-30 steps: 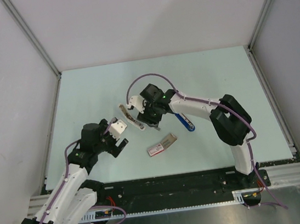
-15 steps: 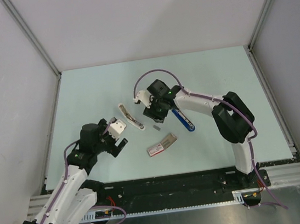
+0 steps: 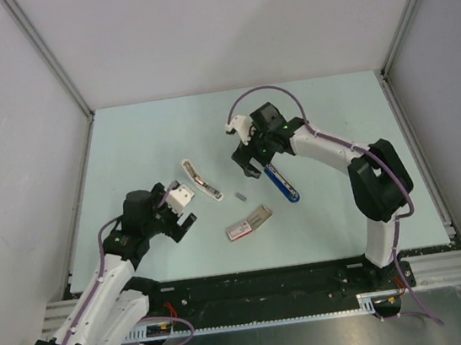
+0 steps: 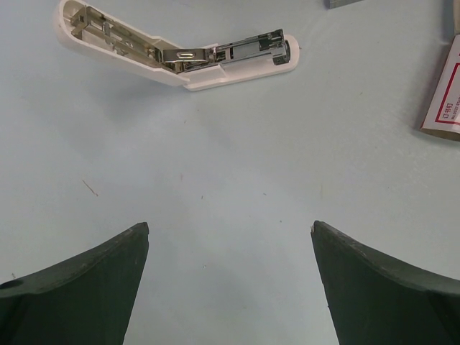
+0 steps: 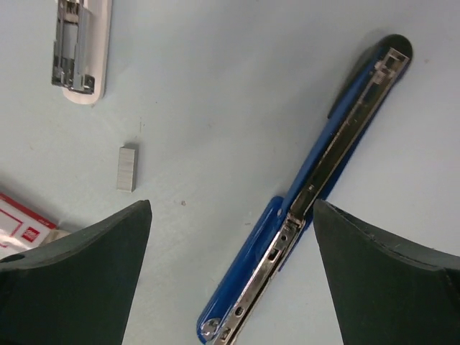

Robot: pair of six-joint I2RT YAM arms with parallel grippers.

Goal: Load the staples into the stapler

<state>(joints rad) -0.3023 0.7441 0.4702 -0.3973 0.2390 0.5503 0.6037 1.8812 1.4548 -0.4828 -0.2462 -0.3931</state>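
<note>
The stapler (image 5: 316, 188) is blue and lies swung open flat on the table, its metal channel facing up; it also shows as the stapler (image 3: 281, 184) from above. A short silvery strip of staples (image 5: 126, 169) lies loose on the table to its left, the same staples (image 3: 239, 195) showing in the top view. My right gripper (image 5: 231, 207) hangs open above the blue stapler's hinge end, holding nothing, and appears as the right gripper (image 3: 249, 168) from above. My left gripper (image 4: 230, 226) is open and empty over bare table, seen from above as the left gripper (image 3: 185, 225).
A white stapler (image 4: 180, 54) lies opened, metal side up, between the two arms; it shows as the white stapler (image 3: 202, 180) in the top view. The pink-and-white staple box (image 3: 248, 223) with its grey tray slid out lies nearer the arm bases. Walls enclose the table.
My right gripper has drawn back and to the right, away from the white stapler, and its jaws have spread wide. The staple strip now lies bare on the table. The left arm has stayed still.
</note>
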